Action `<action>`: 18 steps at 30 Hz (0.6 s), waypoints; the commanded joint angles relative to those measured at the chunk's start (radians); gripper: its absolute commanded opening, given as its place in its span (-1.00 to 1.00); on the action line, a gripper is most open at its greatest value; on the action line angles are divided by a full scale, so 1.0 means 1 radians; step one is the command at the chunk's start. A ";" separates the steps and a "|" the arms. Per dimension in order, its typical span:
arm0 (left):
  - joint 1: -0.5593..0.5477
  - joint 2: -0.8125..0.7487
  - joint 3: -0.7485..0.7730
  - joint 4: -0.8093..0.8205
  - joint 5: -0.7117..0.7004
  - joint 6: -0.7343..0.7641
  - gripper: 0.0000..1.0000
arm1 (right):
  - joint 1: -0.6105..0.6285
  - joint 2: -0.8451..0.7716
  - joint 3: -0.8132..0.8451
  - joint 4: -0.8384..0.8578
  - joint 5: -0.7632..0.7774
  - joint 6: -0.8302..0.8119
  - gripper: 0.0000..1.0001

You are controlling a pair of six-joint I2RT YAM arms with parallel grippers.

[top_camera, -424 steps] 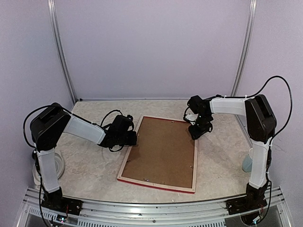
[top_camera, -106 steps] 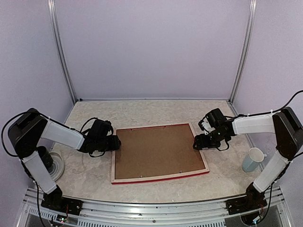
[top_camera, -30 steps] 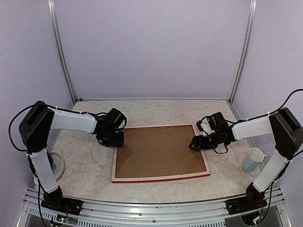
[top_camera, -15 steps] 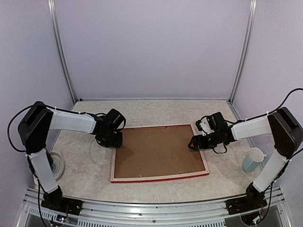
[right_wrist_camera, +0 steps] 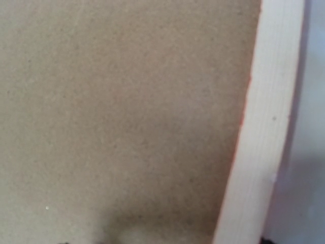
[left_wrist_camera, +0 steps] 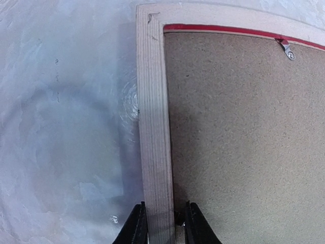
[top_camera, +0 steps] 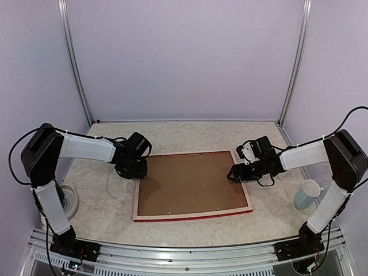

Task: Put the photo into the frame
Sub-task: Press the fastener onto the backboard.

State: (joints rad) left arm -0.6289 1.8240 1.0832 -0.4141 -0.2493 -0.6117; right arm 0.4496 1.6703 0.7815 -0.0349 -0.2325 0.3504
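The frame lies face down mid-table, so its brown backing board hides whatever sits inside. The left gripper is at the far-left corner, fingers narrow astride the pale rail; whether they pinch it is unclear. The right gripper is over the right rail, spread wide, its tips barely showing in the blurred wrist view

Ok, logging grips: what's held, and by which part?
The left fingers seem to pinch the frame by its left rail; the right fingers grip nothing.
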 commanded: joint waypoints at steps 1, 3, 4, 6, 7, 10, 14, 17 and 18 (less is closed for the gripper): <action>0.001 -0.015 -0.020 0.004 -0.001 0.000 -0.57 | 0.025 0.069 -0.028 -0.099 -0.048 0.021 0.57; 0.001 -0.017 -0.020 0.005 -0.003 0.002 -0.58 | 0.026 0.072 -0.028 -0.098 -0.050 0.023 0.56; 0.001 -0.017 -0.020 0.006 -0.004 0.001 -0.58 | 0.026 0.072 -0.029 -0.097 -0.050 0.023 0.57; 0.002 -0.019 -0.020 0.007 -0.002 0.003 -0.63 | 0.027 0.071 -0.027 -0.097 -0.050 0.024 0.57; 0.001 -0.020 -0.019 0.008 -0.002 0.004 -0.65 | 0.027 0.071 -0.027 -0.097 -0.049 0.024 0.57; 0.001 -0.022 -0.017 0.007 -0.002 0.007 -0.69 | 0.028 0.071 -0.026 -0.100 -0.048 0.023 0.56; 0.001 -0.023 -0.016 0.009 0.008 0.010 -0.75 | 0.028 0.071 -0.024 -0.102 -0.047 0.024 0.56; 0.001 -0.025 -0.013 0.014 0.022 0.012 -0.77 | 0.029 0.066 -0.023 -0.106 -0.046 0.025 0.57; 0.001 -0.026 -0.013 0.017 0.024 0.013 -0.75 | 0.029 0.063 -0.021 -0.108 -0.045 0.026 0.56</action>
State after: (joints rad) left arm -0.6224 1.8149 1.0782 -0.4114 -0.2516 -0.6205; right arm 0.4500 1.6722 0.7849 -0.0353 -0.2325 0.3573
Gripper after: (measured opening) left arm 0.188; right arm 0.783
